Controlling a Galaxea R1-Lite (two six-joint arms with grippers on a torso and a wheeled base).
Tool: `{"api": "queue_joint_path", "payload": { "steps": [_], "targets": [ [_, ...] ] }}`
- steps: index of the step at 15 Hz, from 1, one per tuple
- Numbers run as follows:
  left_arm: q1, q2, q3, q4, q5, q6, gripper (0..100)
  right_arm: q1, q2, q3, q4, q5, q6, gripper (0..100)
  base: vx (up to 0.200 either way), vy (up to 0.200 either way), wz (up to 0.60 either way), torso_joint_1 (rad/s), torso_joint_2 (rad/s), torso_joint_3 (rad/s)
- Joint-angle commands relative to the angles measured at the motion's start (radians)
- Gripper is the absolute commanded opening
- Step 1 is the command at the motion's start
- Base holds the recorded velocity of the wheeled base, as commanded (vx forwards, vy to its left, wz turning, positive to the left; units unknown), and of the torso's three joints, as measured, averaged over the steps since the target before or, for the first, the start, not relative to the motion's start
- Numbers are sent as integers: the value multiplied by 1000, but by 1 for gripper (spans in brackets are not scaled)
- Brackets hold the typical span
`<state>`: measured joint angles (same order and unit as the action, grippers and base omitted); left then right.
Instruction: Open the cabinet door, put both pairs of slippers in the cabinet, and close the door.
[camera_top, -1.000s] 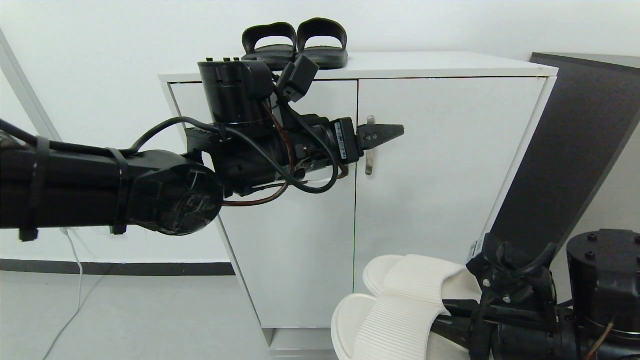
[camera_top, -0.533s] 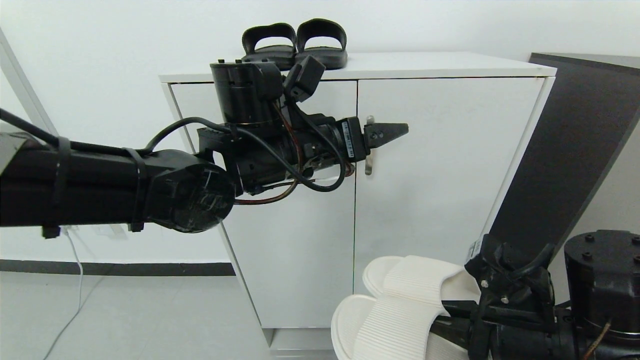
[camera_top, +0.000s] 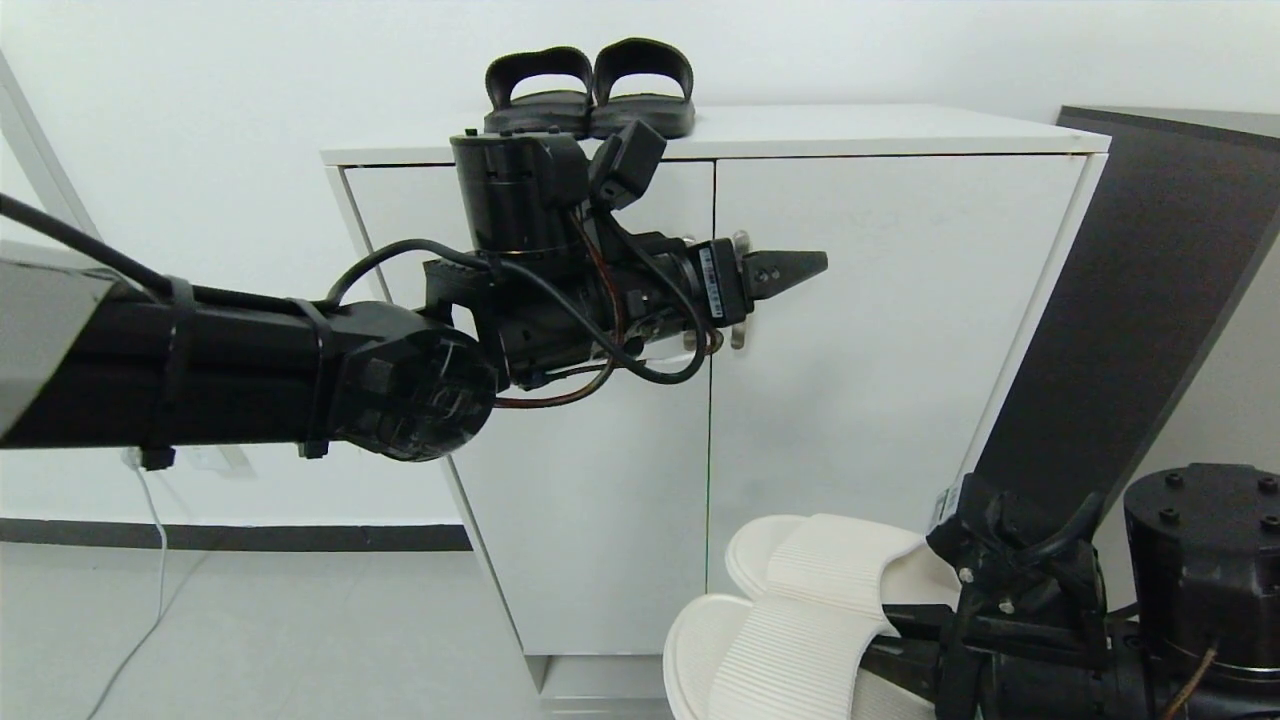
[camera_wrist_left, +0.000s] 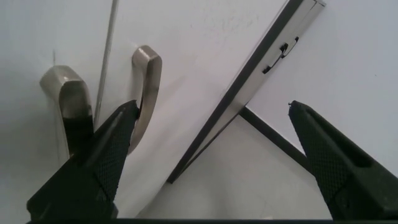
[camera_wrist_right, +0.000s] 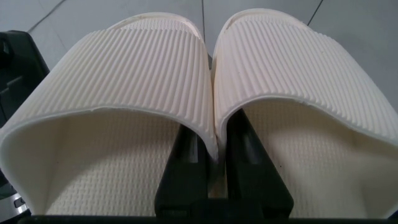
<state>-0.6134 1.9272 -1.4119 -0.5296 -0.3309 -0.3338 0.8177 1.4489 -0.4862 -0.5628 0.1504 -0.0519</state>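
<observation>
Right jaws clenched on the white slippers (camera_top: 800, 600), inner strap edges pinched between them. Left jaws spread wide at the closed cabinet (camera_top: 880, 330) doors, with one handle (camera_wrist_left: 148, 78) just inside one jaw tip and not gripped; black slippers (camera_top: 590, 90) sit on top, above those jaws. Step looks like door opening: next, push in until the handle is centred, clench, then pull along the hinge arc.

The head camera faces the white two-door cabinet (camera_top: 880, 300) from a middling distance. The left wrist camera sits close to it, sighting along the left gripper (camera_wrist_left: 210, 109) at the curved brushed-metal handles (camera_wrist_left: 148, 74), which the head view also holds near centre. The right wrist camera looks from very near over the cream ribbed slippers (camera_wrist_right: 143, 81), seen at 5 o'clock in the head view.
</observation>
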Motion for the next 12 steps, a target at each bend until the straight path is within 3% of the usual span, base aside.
{"api": "queue_joint_path", "payload": {
  "steps": [1, 5, 6, 12],
  "targets": [
    [-2, 9, -1, 0, 1, -1, 100, 0, 5, 0, 0, 1, 0, 0, 0, 0, 0, 0, 0, 0],
    [-2, 26, -16, 2, 3, -2, 100, 0, 8, 1, -2, 1, 0, 0, 0, 0, 0, 0, 0, 0],
    [0, 29, -21, 0, 7, -2, 0, 0, 10, 1, 0, 0, -2, 0, 0, 0, 0, 0, 0, 0],
    [-8, -19, 24, -3, 16, -1, 0, 0, 13, 5, 0, 1, -8, 0, 0, 0, 0, 0, 0, 0]
  ]
}}
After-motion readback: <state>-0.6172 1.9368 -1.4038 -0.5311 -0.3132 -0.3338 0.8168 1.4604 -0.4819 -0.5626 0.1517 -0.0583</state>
